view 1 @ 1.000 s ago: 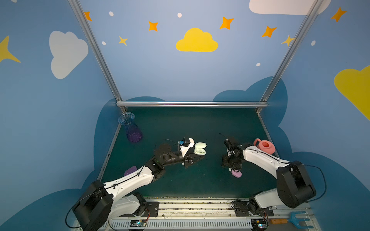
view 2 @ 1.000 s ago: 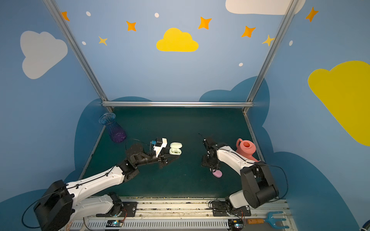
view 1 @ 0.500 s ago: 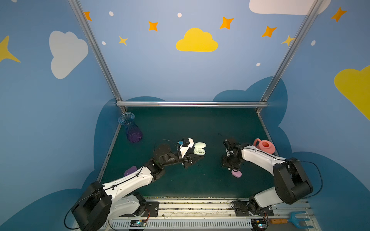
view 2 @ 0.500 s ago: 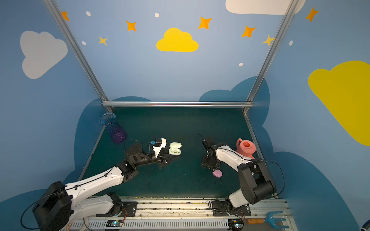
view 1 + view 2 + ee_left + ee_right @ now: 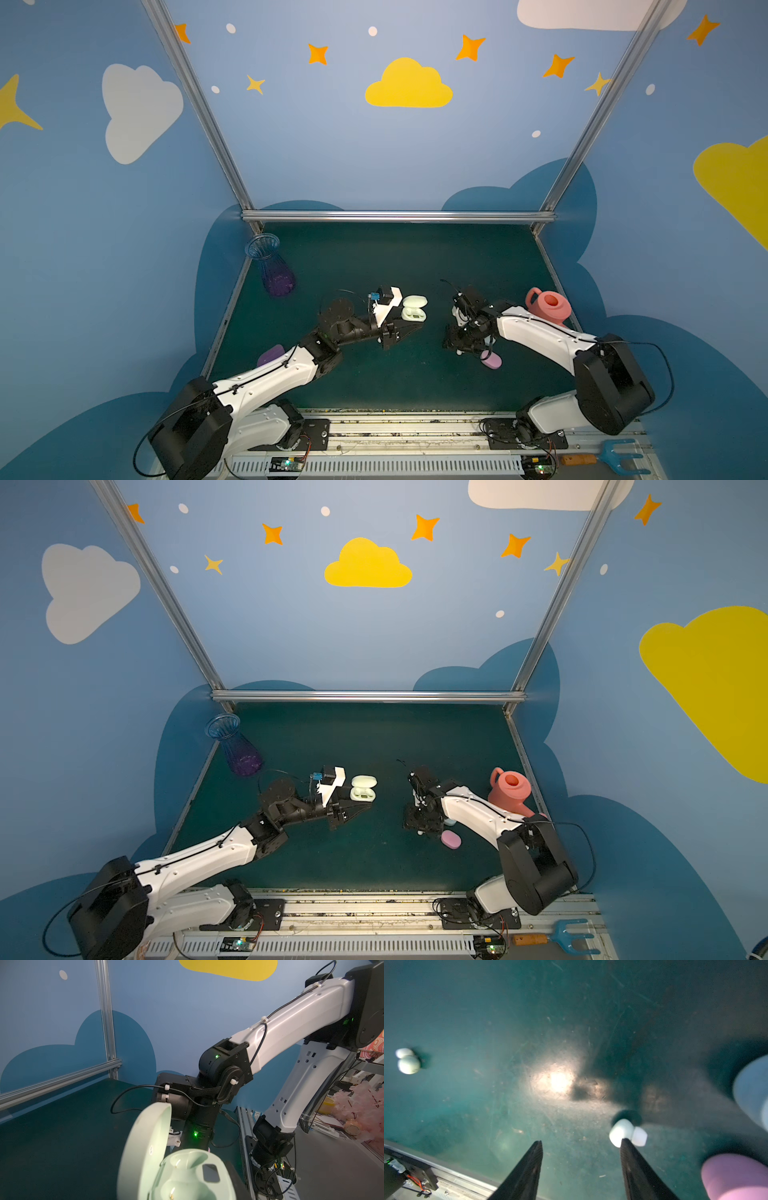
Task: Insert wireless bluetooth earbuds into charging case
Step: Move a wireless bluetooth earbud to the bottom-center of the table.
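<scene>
We are at the pick-up step: an earbud (image 5: 627,1132) lies on the table (image 5: 571,1022) at one tip of the right gripper's (image 5: 581,1141) spread, empty fingers, outside their gap. Next we must straddle it, then pinch. In a top view the open case (image 5: 413,308) waits at ten o'clock, by the left gripper (image 5: 415,327); we cannot tell what its fingers grip.

Top views overlook whole table (image 5: 374,257); wrist views close.

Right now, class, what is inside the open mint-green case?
In the left wrist view, the mint-green case shows two empty wells, each with a gold contact. One well is cut by the picture's edge, so part is unseen.
</scene>
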